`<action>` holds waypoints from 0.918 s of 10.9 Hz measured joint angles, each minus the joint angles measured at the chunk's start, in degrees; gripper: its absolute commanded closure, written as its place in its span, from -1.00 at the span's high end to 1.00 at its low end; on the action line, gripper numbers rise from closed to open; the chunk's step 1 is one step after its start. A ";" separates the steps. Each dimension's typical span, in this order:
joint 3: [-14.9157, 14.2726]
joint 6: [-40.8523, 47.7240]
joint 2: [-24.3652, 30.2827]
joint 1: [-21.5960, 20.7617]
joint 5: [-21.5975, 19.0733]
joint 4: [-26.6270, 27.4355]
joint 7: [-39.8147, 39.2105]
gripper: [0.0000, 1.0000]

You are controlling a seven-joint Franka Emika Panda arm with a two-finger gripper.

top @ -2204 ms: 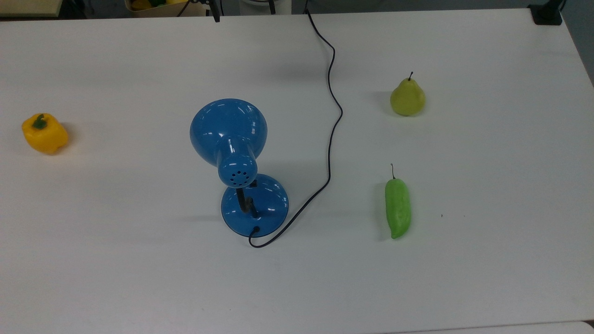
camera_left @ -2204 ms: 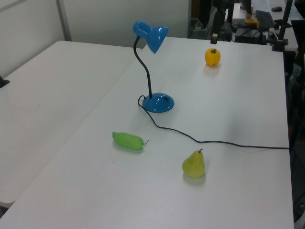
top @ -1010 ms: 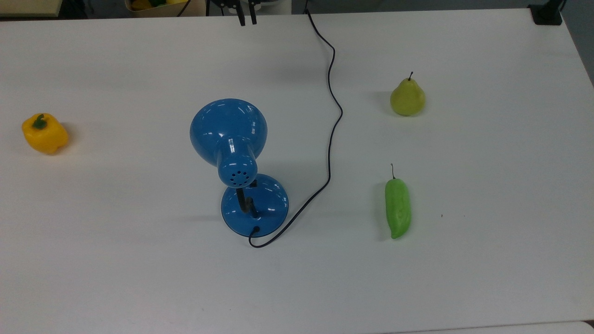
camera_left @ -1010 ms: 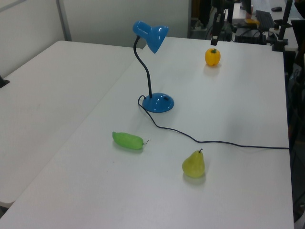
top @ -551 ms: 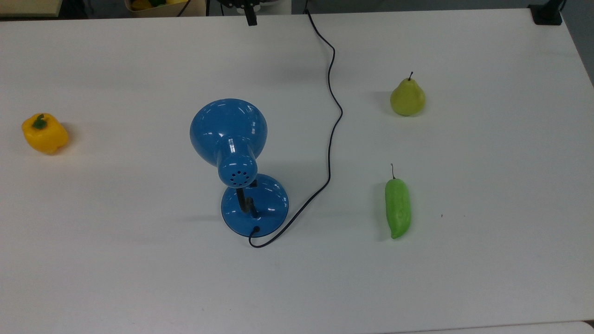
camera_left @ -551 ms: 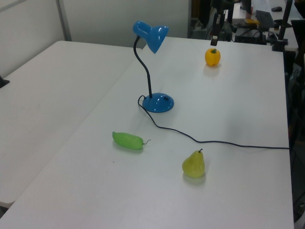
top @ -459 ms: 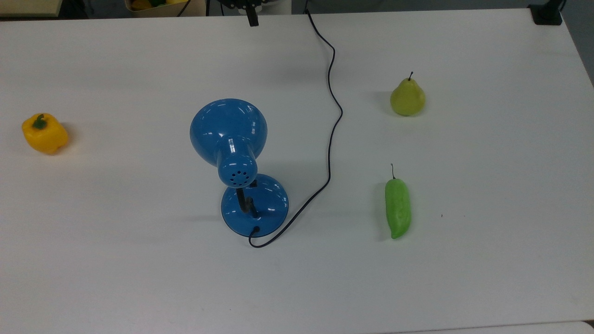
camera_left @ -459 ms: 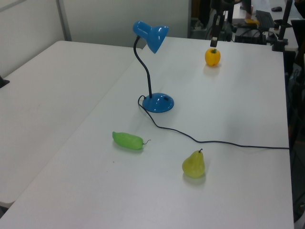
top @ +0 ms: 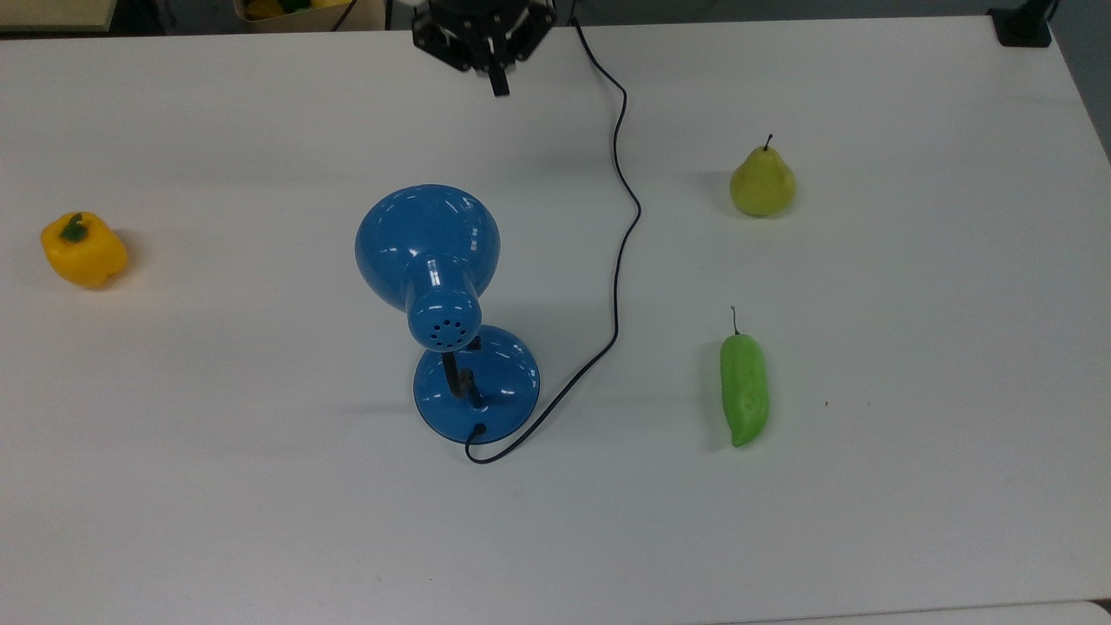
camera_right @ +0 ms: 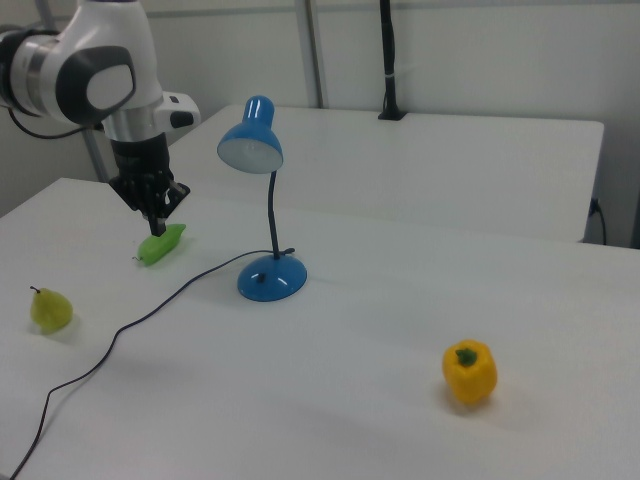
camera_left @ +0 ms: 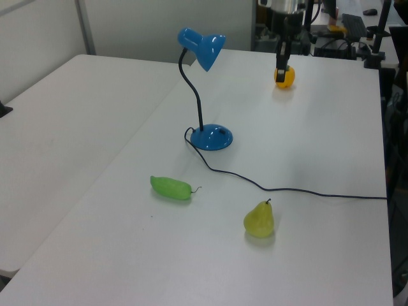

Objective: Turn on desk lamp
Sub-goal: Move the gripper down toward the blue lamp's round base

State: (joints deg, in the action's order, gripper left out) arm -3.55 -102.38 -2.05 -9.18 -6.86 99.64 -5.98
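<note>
Currently I read the gripper [top: 497,85] as clenched: in the top view its fingers [camera_right: 157,225] come together into a single dark tip with no gap showing, and they hold nothing and touch nothing. It hangs above the table [top: 911,486] close to the far edge at the top view's top, pointing down.

The desk lamp [top: 447,304] stands near the table's middle, well apart from the gripper. Its round blue base [camera_left: 211,137] sits flat on the surface, the black gooseneck [camera_right: 271,215] rises and curves over, and the bell-shaped shade [camera_right: 250,140] hangs above and beyond the base. I see no glow from the shade in the right view.

The black cord [top: 618,260] leaves the base on the side away from the shade, loops to the top view's right and runs in a wavy line to the far edge, passing just beside the gripper on the top view's right.

Open surface lies between gripper and lamp. A yellow bell pepper [top: 83,250] sits near the top view's left edge. A pear [top: 762,182] and a green chilli-shaped vegetable [top: 744,389] lie beyond the cord on the top view's right, both well apart from the lamp
</note>
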 measured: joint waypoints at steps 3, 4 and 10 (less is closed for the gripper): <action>2.29 -6.78 -3.10 -0.04 1.59 0.56 6.51 -1.00; 2.78 -8.95 -4.21 -0.06 2.27 0.80 7.51 -1.00; 3.18 -23.69 -12.04 -0.04 3.76 1.35 8.08 -1.00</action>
State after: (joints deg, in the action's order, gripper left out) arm -0.37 -126.08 -14.09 -9.22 -3.09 101.00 2.09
